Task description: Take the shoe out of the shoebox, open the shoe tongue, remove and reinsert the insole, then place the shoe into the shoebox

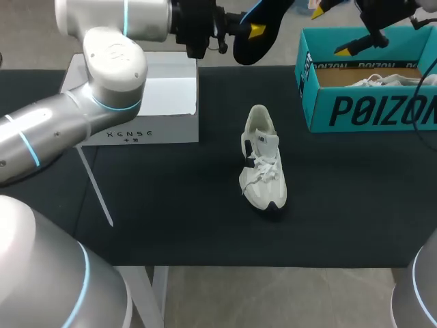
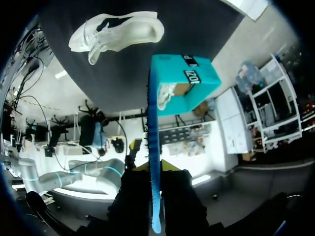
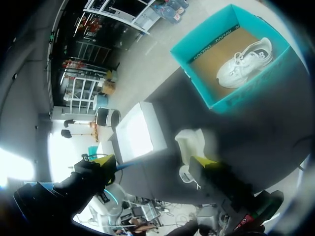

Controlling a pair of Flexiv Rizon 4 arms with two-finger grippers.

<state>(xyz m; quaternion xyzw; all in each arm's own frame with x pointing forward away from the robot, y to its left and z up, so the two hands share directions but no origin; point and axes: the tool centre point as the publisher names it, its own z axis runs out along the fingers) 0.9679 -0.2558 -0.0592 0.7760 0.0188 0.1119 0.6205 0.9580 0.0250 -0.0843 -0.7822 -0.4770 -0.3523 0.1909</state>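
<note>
A white shoe (image 1: 263, 164) (image 2: 118, 32) stands on the black mat (image 1: 355, 198), toe toward the front edge; it also shows ahead of the left gripper and, blurred, between the right fingers (image 3: 194, 142). My left gripper (image 1: 254, 31) is raised over the table's far side, shut on a dark insole with a blue edge (image 1: 249, 49). In the left wrist view the insole (image 2: 154, 137) runs edge-on out of the left gripper (image 2: 153, 169). My right gripper (image 1: 332, 29) hangs open and empty above the teal shoebox (image 1: 369, 109), its own view showing the right gripper (image 3: 155, 164) and shoebox (image 3: 211, 98).
A second white shoe (image 3: 244, 61) lies inside the teal shoebox on its brown floor. A white box (image 1: 150, 102) stands at the back left, under my left arm. A thin white strip (image 1: 95, 188) hangs from that arm in front of the box.
</note>
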